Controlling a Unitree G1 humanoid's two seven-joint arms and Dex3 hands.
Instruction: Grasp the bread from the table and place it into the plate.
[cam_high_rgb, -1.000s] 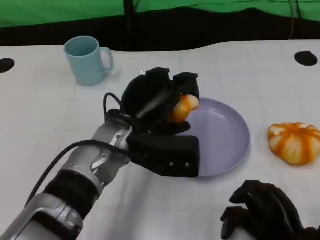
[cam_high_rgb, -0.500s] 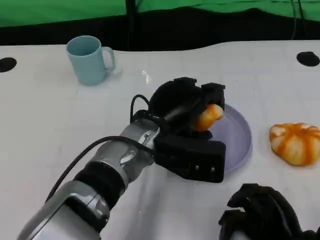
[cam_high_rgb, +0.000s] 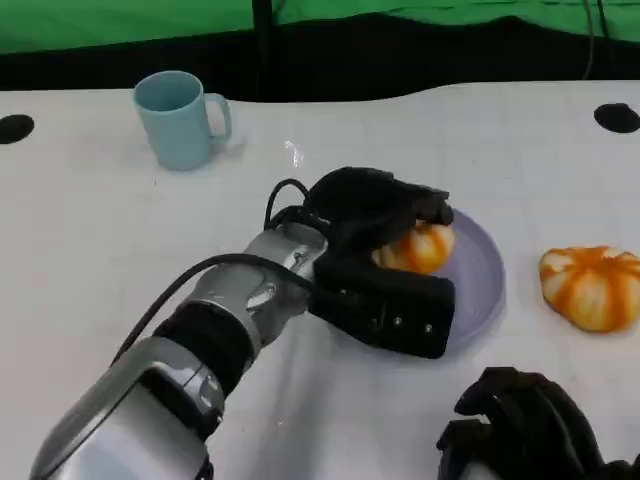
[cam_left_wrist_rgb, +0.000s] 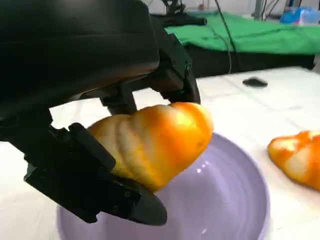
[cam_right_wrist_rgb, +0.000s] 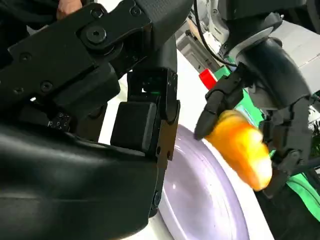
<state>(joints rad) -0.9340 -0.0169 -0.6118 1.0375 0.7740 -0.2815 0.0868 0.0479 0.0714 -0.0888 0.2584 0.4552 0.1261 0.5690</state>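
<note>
White table (cam_high_rgb: 90, 240): flat, pale surface spanning most of the head view, ending along the top of the frame against a black edge and green cloth beyond.

Resting directly on it:
- Light blue ceramic mug (cam_high_rgb: 178, 120), upright, handle to the right; upper left of the frame.
- Round lavender plastic plate (cam_high_rgb: 478, 285), right of centre.
- Orange-and-white ridged, pumpkin-shaped bread roll (cam_high_rgb: 592, 287), right edge, beside the plate but apart from it.
- Black round marks, one at the far left edge (cam_high_rgb: 13, 128), one at the upper right (cam_high_rgb: 616, 117).
</note>
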